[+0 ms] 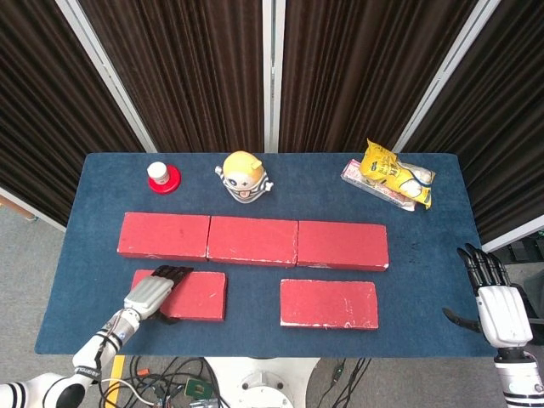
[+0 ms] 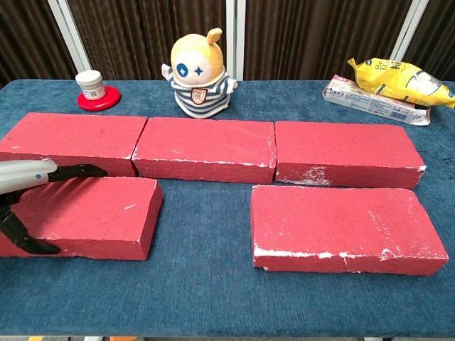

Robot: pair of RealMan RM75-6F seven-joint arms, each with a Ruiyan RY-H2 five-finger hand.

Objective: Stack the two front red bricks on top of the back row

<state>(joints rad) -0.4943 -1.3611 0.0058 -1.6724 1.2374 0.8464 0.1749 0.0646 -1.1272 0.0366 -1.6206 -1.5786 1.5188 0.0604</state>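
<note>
My left hand (image 1: 151, 293) lies over the left end of the front-left red brick (image 1: 191, 295), at about seven o'clock on the blue table (image 1: 255, 183). The dark fingers (image 2: 77, 171) reach across its top toward the far edge, and the thumb (image 2: 25, 240) hooks down its near side, so the brick is clamped between them. In the chest view the brick looks slightly tipped, its near edge a little off the cloth, though I cannot tell for sure.

The front-right red brick (image 1: 329, 303) lies flat at five o'clock, untouched. Just behind both, the back row of three red bricks (image 1: 252, 240) runs end to end across the middle.

My right hand (image 1: 495, 302) hangs off the table's edge at four o'clock, fingers apart, holding nothing.

Along the far side stand a small white jar on a red lid (image 1: 162, 176) at eleven o'clock, a yellow-headed striped toy figure (image 1: 244, 177) at twelve, and a yellow snack bag (image 1: 391, 171) at one.
</note>
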